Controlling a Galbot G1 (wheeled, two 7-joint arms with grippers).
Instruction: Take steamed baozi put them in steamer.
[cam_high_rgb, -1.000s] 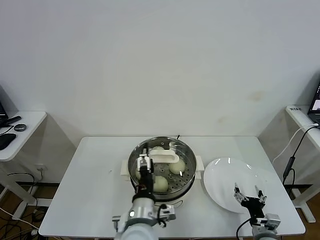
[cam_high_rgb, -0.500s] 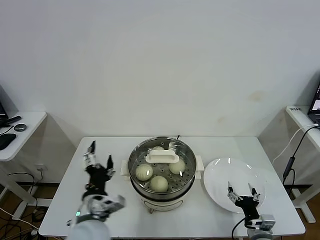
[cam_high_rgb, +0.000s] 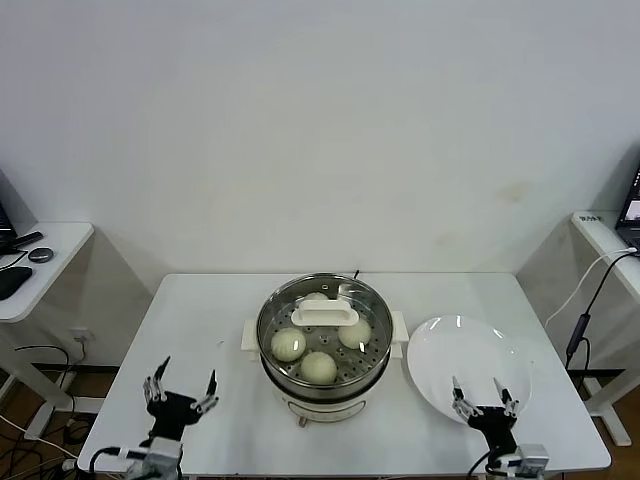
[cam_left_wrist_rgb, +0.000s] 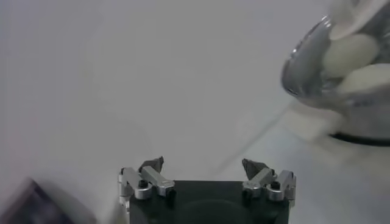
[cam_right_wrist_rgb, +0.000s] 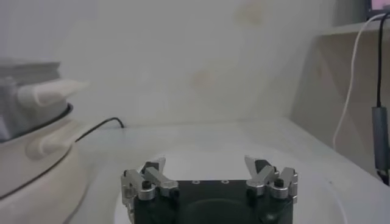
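Observation:
The steamer (cam_high_rgb: 372, 305) stands mid-table, a shiny steel pot with white side handles. Several pale steamed baozi (cam_high_rgb: 289, 346) lie on its perforated tray, seen through a glass lid whose white handle (cam_high_rgb: 323, 316) sits over the middle. My left gripper (cam_high_rgb: 181, 385) hangs open and empty near the table's front left, well apart from the pot. From the left wrist view the left gripper (cam_left_wrist_rgb: 206, 167) holds nothing, with the steamer (cam_left_wrist_rgb: 304, 79) and baozi (cam_left_wrist_rgb: 350, 52) farther off. Open and empty too, my right gripper (cam_high_rgb: 482, 392) hovers at the front of the white plate.
A flat white plate (cam_high_rgb: 465, 350) lies right of the steamer with nothing on it. In the right wrist view the right gripper (cam_right_wrist_rgb: 210, 165) is over the plate (cam_right_wrist_rgb: 201, 152), the steamer's base (cam_right_wrist_rgb: 30, 152) beside it. A black cable (cam_right_wrist_rgb: 100, 126) runs behind the pot.
My left gripper has left the lid handle over the steamer and swung left and down to the table's front left. The right gripper has drifted slightly toward the front edge.

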